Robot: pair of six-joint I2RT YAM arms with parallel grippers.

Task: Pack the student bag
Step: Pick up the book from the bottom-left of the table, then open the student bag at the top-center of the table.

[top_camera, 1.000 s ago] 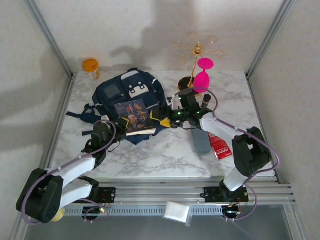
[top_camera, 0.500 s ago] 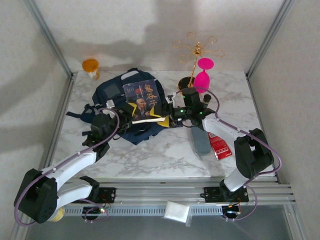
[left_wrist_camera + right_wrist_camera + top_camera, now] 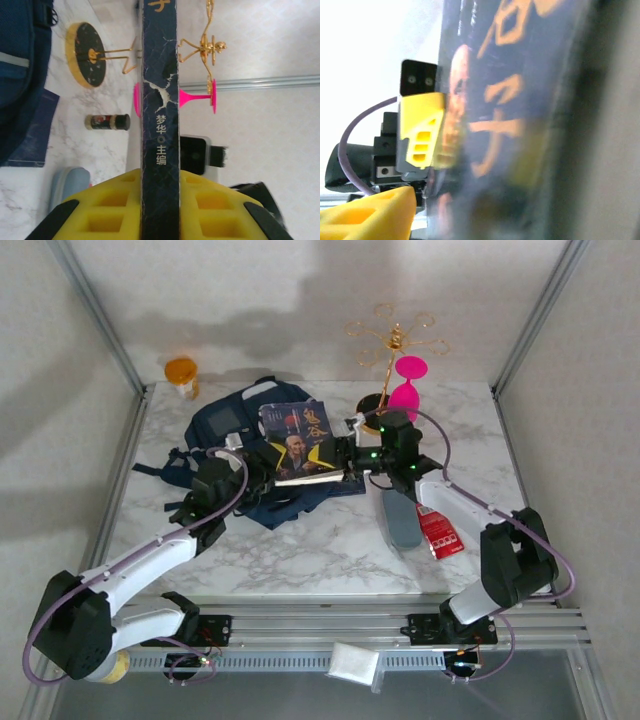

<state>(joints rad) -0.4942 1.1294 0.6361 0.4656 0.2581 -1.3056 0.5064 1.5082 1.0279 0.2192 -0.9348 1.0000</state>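
Book (image 3: 520, 125) blurred, student bag (image 3: 215, 440) partly hidden

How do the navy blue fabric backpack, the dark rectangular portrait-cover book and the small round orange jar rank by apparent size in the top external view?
1. Navy blue fabric backpack.
2. Dark rectangular book, though held nearer the camera.
3. Small round orange jar.

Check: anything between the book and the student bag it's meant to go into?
Nothing visible. The left hand clamps the book right over the student bag, and the right hand is at the book's right edge. The book hides the bag's middle, so I cannot tell whether the opening is free.
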